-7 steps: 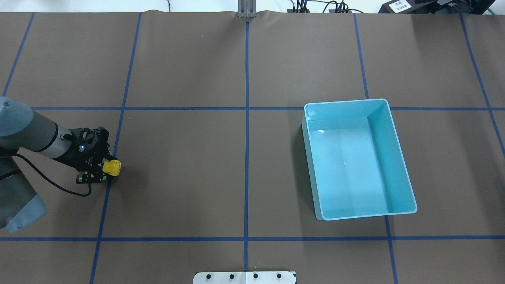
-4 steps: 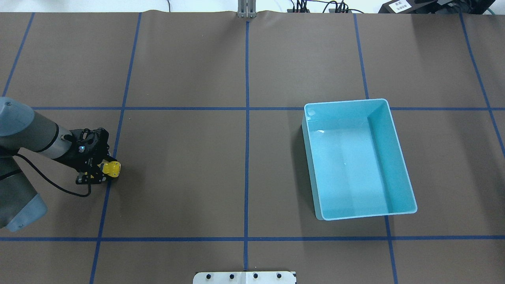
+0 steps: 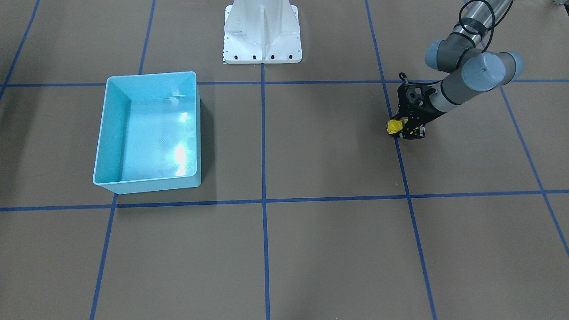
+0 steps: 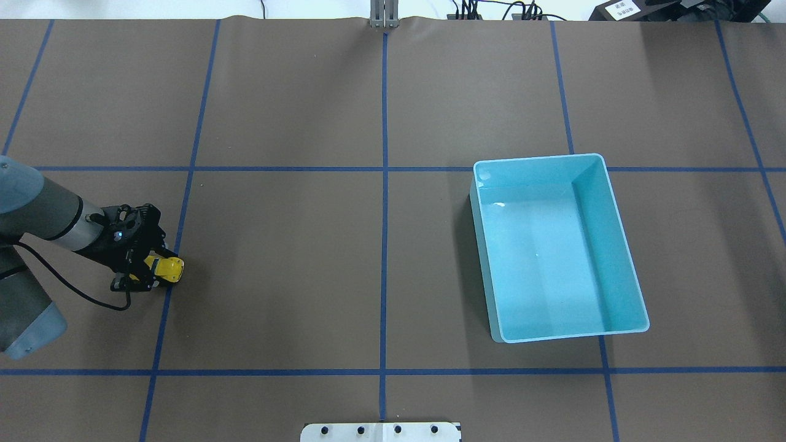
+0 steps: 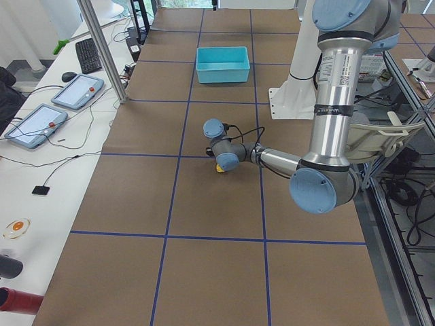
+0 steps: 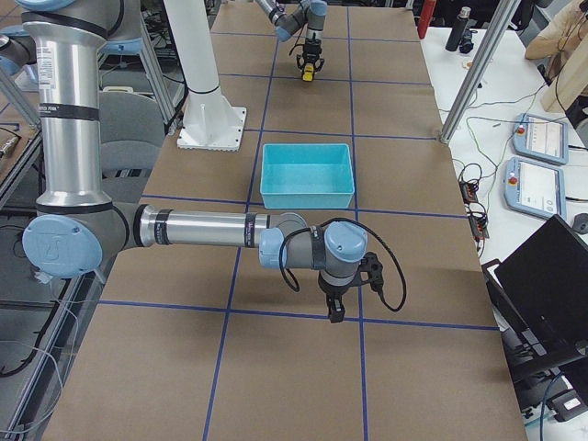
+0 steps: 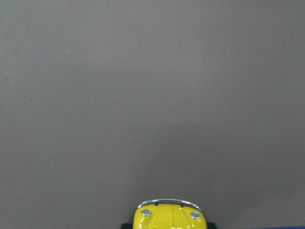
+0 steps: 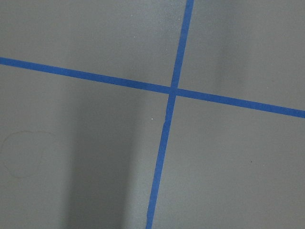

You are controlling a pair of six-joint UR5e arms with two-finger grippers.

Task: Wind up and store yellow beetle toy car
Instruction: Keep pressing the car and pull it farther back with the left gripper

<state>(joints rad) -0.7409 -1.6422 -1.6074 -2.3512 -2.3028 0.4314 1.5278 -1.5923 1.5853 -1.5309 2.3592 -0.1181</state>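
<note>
The left gripper (image 4: 158,271) is clamped on the car (image 4: 171,268), low at the table's (image 4: 276,276) left side, its long axis pointing toward the bin (image 4: 534,158) well apart on the right; whether the right gripper (image 6: 333,312), farther off, is open I cannot tell.

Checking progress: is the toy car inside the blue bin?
No, the left end effector holds the yellow beetle toy car far from the light blue bin.

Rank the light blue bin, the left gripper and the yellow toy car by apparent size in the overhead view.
1. light blue bin, by far the largest
2. left gripper
3. yellow beetle toy car, smallest, between the gripper's fingers
</note>
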